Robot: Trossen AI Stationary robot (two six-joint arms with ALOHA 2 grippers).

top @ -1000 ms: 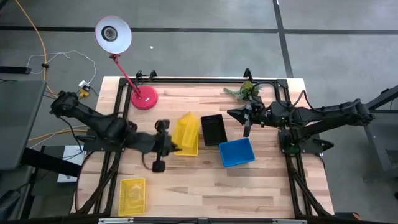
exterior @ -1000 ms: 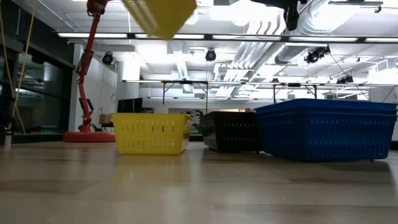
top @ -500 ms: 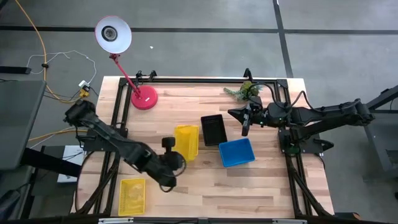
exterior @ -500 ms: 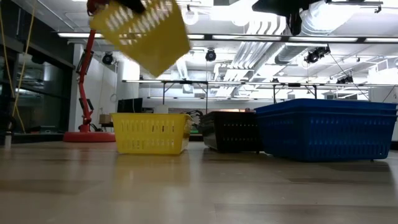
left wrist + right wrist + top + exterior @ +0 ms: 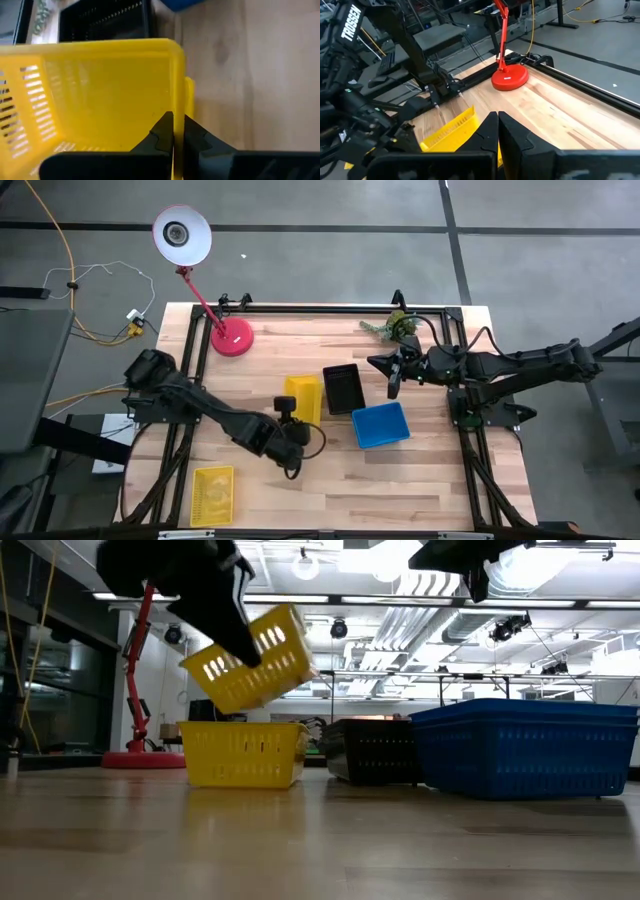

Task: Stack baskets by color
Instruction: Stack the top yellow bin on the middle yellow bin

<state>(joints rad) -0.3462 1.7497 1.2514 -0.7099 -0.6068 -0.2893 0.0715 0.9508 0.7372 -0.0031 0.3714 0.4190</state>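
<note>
My left gripper [image 5: 173,125] is shut on a yellow basket [image 5: 255,660], which hangs tilted just above a second yellow basket [image 5: 243,753] that rests on its bottom on the table. From above the two overlap [image 5: 303,398]. A black basket [image 5: 342,388] and a blue basket [image 5: 380,425] sit to their right. A third yellow basket [image 5: 212,495] lies near the front left corner. My right gripper [image 5: 395,388] hangs shut and empty, high above the table beside the black basket. My left gripper pinches one side wall [image 5: 174,107] of the yellow basket at its rim, one finger inside the basket and one outside. The fingers slant down from the table's near left. The basket is lifted clear and tipped, its open side turned partly toward the gripper.
A red lamp's base [image 5: 232,337] stands at the far left of the table, with its head [image 5: 181,235] beyond the edge. A small green plant [image 5: 395,327] lies at the far right. Bare wood stretches along the near edge to the right of the third yellow basket.
My left gripper has come down and toward the near edge, tipping further downward, with the yellow basket still in its hold. The basket has sunk from high above the table to just over the second yellow basket and has turned about as it came.
</note>
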